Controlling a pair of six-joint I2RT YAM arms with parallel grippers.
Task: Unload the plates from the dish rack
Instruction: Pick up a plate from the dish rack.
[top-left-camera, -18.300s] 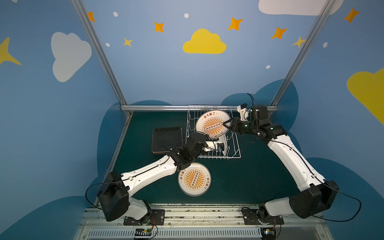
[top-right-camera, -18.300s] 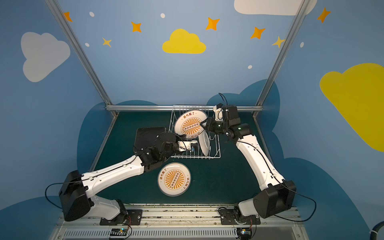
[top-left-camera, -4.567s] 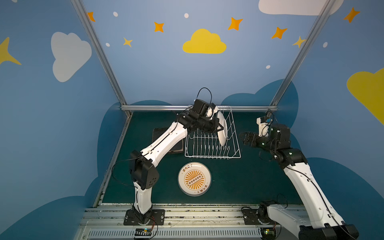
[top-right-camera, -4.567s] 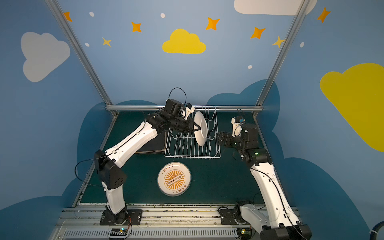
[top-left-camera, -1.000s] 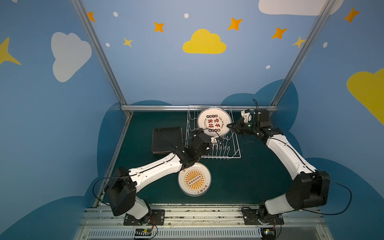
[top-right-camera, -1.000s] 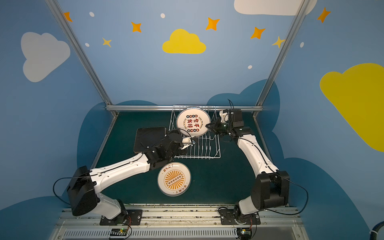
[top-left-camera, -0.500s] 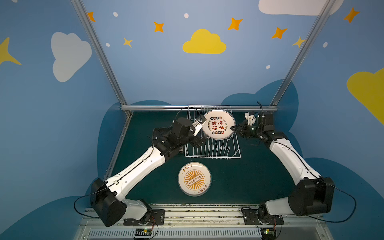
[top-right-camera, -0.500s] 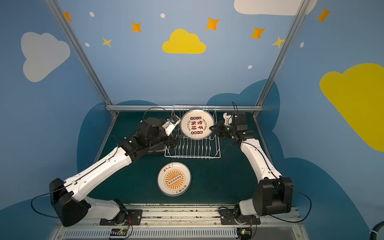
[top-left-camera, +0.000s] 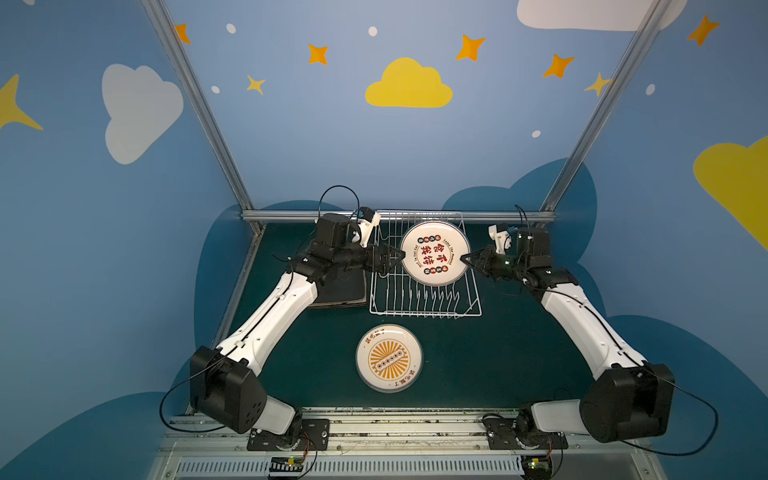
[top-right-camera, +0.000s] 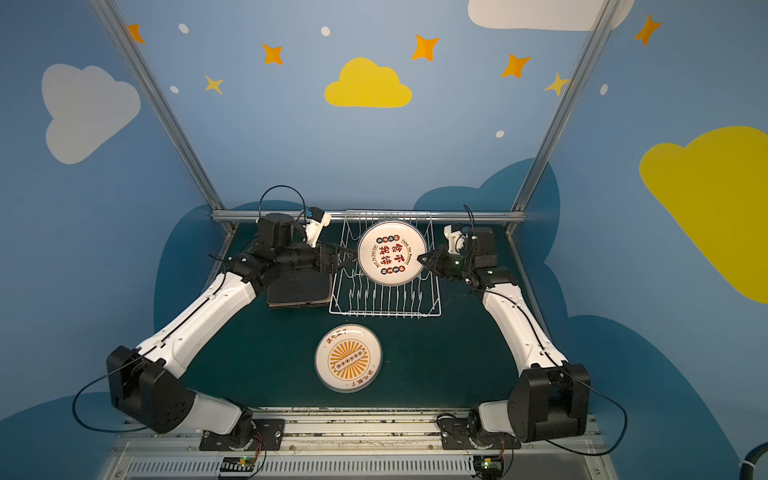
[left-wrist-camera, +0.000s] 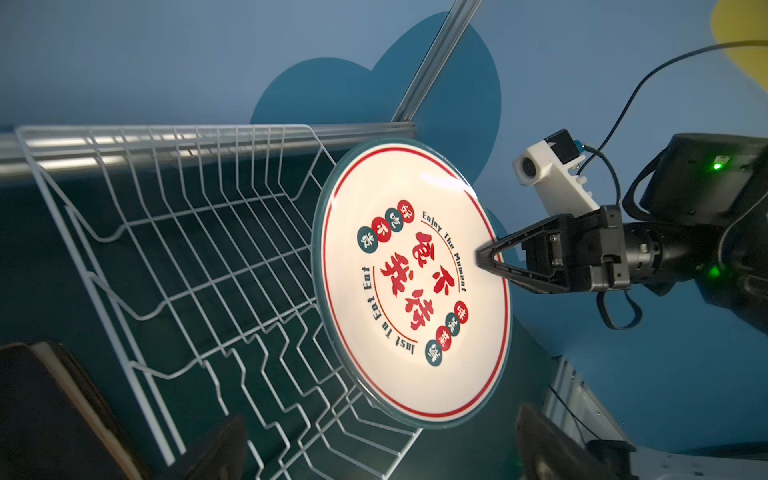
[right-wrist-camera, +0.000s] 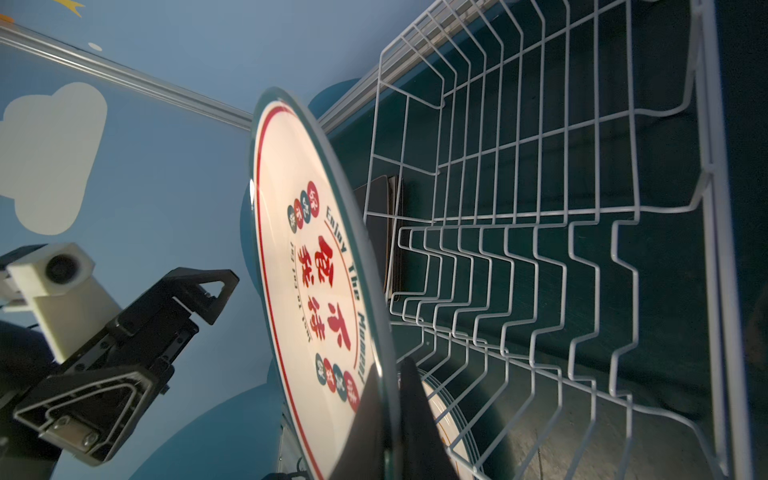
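Count, both top views: 1 dish rack, white wire, at the back of the worktop.

Round plates:
- 1 red-and-black printed plate is tilted with its face toward the camera, above the rack's far half.
- 1 orange-sunburst plate lies face up on the worktop in front of the rack. It tops a stack; the right wrist view shows more rims beneath, but their number cannot be told.

Square plates: 1 stack of black square plates sits just left of the rack. The number in the stack cannot be resolved.

Rack contents: every tine row in view is bare wire.

Right gripper: the jaws are pinched tight on the printed plate's right rim and carry it.

Left gripper: the jaws are spread wide and hold nothing. The tips are just beside the same plate's left rim; contact cannot be told.
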